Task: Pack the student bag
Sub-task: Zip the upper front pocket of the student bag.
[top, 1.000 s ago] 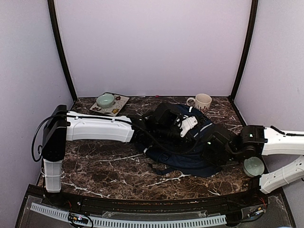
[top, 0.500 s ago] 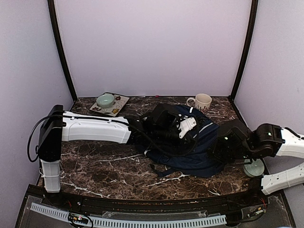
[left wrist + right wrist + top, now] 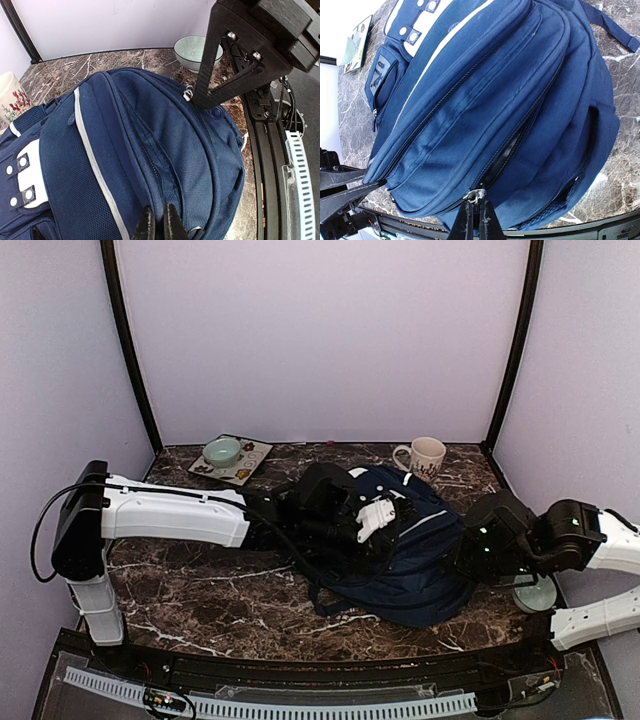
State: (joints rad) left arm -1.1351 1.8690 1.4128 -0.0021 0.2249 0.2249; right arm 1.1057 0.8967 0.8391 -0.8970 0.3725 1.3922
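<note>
Grip first: the right jaws are pressed together on the zipper pull (image 3: 476,194) of the bag (image 3: 485,90), which sits just at their tips. From there the zipper line runs away across the bag. Close beyond the pull it gapes a little, so I judge this compartment is only partly open.

The left jaws are also closed, clamped on a fold of the blue fabric at the bag's edge. From the right jaws they appear far to the left. From the left jaws, the right ones stand ahead and to the right, across the bulge of the bag.

The bag lies flat on the tabletop (image 3: 200,580) with its pockets up, under both jaws and between the two arms. A bowl (image 3: 197,51) stands on the tabletop beyond the right jaws, near the bag. A mug (image 3: 427,453) stands behind the bag, also close to it.

The pull is small and thin. If the right jaws draw at an angle to the zipper line, it may slip out of them. If the fold escapes the left jaws, the whole bag would probably slide with the pull and the zipper would not move. Loose fabric beside the slider could jam it. A dragged bag could also push the bowl.
</note>
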